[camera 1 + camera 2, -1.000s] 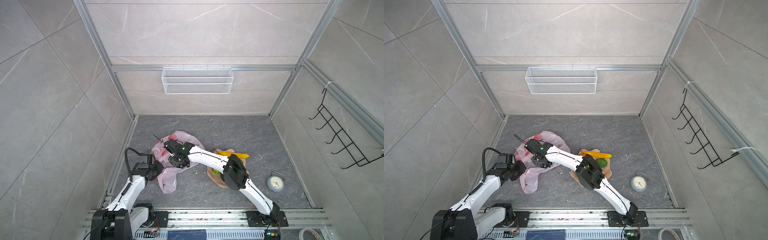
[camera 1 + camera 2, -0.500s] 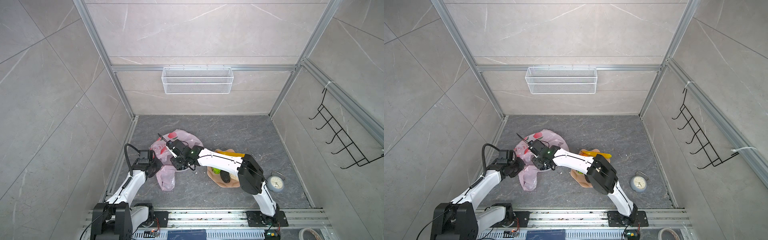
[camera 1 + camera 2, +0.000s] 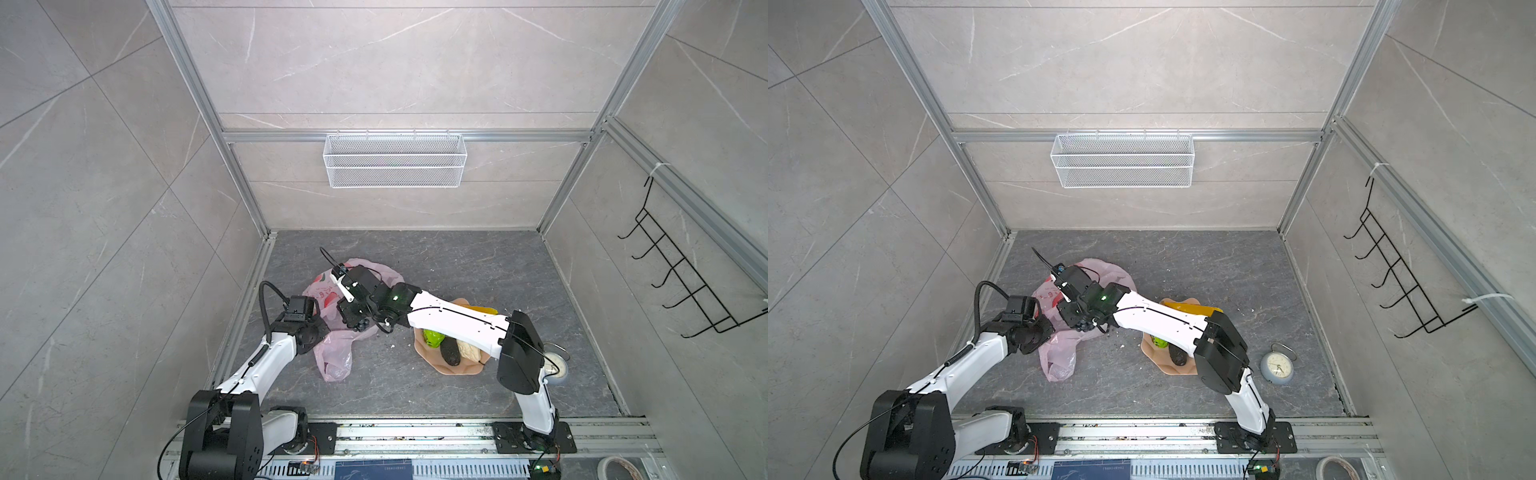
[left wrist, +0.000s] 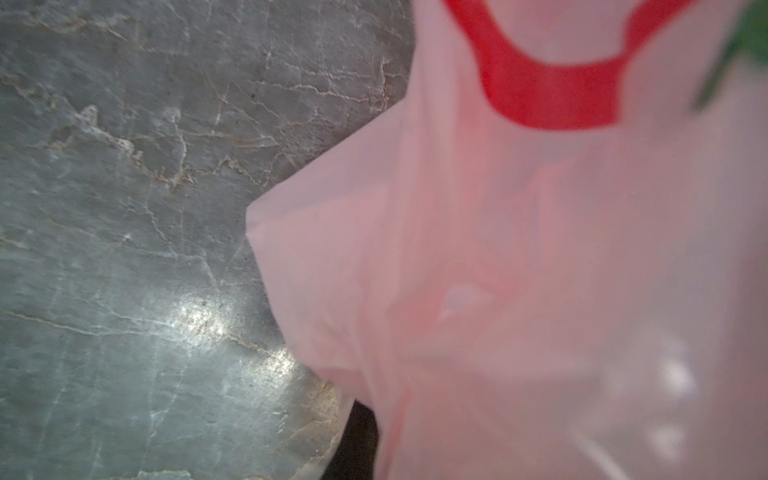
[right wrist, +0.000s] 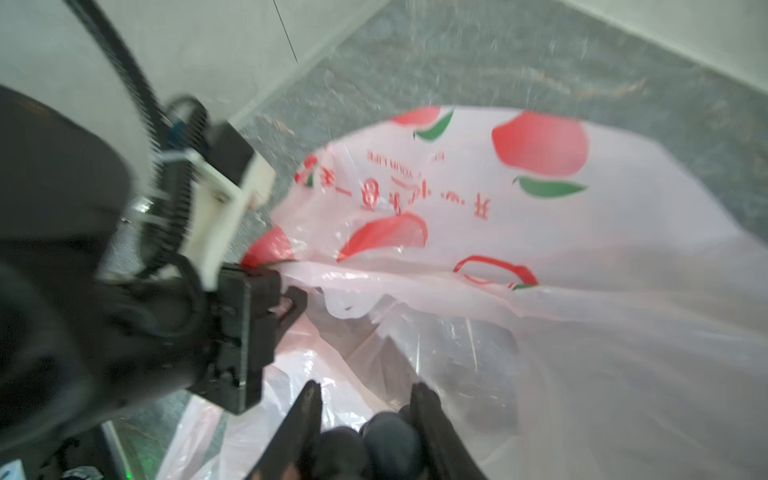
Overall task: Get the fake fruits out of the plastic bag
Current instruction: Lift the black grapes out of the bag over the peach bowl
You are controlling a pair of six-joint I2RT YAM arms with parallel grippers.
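Observation:
The pale pink plastic bag [image 3: 332, 357] [image 3: 1059, 361] lies crumpled on the dark floor at left of centre. Its red fruit prints show in the right wrist view [image 5: 540, 199]. My left gripper [image 3: 325, 322] [image 5: 291, 299] is shut on the bag's rim; in the left wrist view the bag [image 4: 519, 270] fills most of the frame. My right gripper [image 3: 356, 321] [image 5: 365, 388] sits at the bag's mouth, shut on a dark grape bunch [image 5: 374, 440] [image 3: 360, 326]. A yellow banana [image 3: 480, 309], a green fruit [image 3: 432, 338], a dark oval piece [image 3: 451, 353] and a cream piece [image 3: 468, 351] lie on the peach plate [image 3: 453, 370].
A round alarm clock [image 3: 1277, 365] stands to the right of the plate, by the right arm's elbow. A white wire basket [image 3: 395, 160] hangs on the back wall and a black hook rack [image 3: 681, 274] on the right wall. Walls close in the floor on three sides.
The right arm's elbow has swung to the right and its gripper has shifted slightly toward the back with the dark bunch. The left gripper has kept its hold on the bag.

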